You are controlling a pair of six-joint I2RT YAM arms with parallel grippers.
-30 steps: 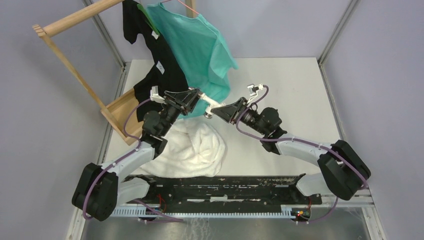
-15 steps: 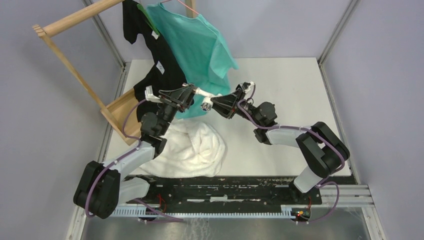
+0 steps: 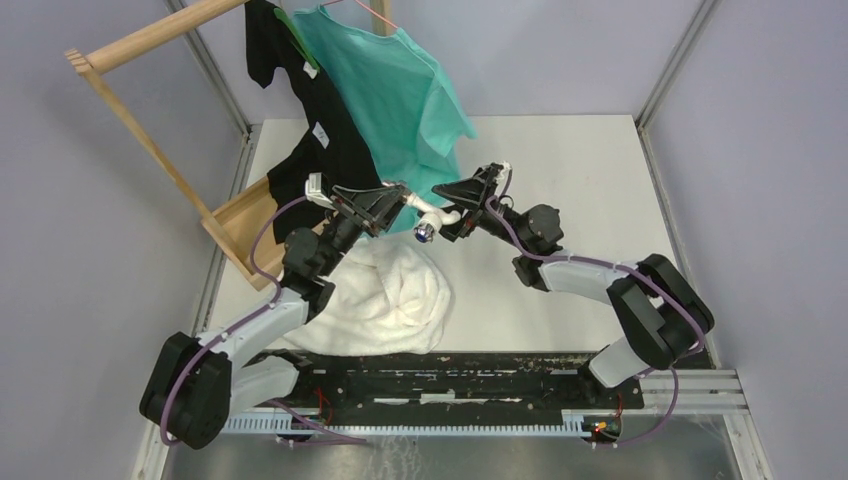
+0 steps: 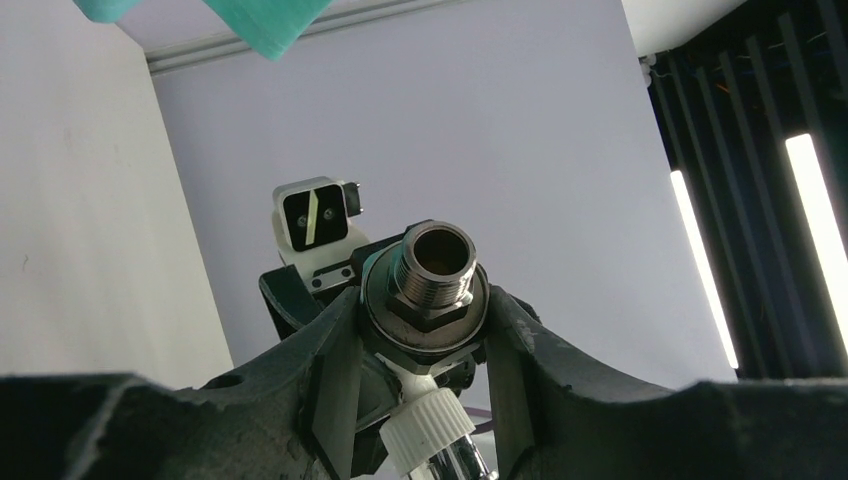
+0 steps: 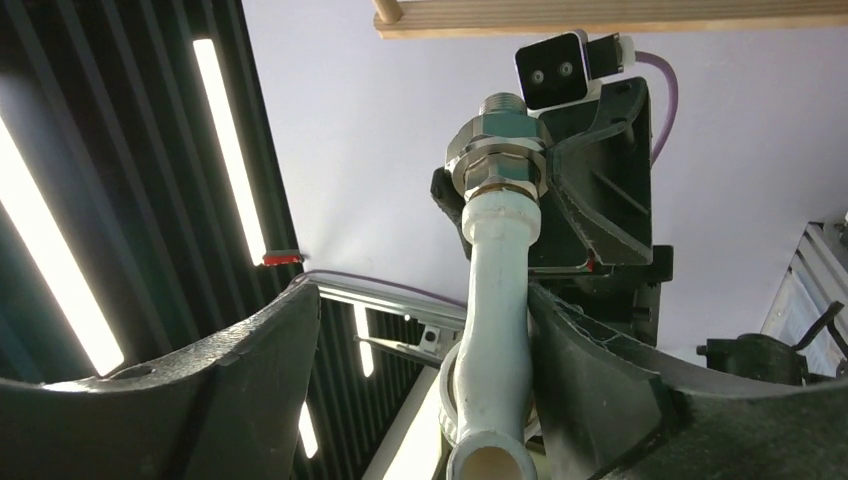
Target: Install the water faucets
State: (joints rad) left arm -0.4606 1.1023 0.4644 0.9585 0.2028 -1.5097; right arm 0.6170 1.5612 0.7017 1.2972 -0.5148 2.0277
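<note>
The water faucet is held in the air between both arms. Its white spout [image 3: 432, 207] ends in a knob with a blue dot [image 3: 424, 234], and its silver threaded fitting [image 4: 432, 262] points sideways. My left gripper [image 4: 425, 335] is shut on the fitting's round flange, both fingers pressing its sides. In the right wrist view the white spout [image 5: 500, 300] runs up to the silver fitting [image 5: 497, 150]. My right gripper [image 5: 420, 385] stands open around the spout. The spout leans on the right finger, with a wide gap to the left one.
A teal shirt [image 3: 400, 100] and a black shirt [image 3: 320, 150] hang from a wooden rack [image 3: 150, 40] just behind the grippers. A crumpled white towel [image 3: 390, 290] lies on the white table [image 3: 580, 170] under the left arm.
My right gripper has opened and let go of the spout. The left gripper keeps its hold on the fitting, and the faucet has turned so the blue-dot knob hangs lower.
</note>
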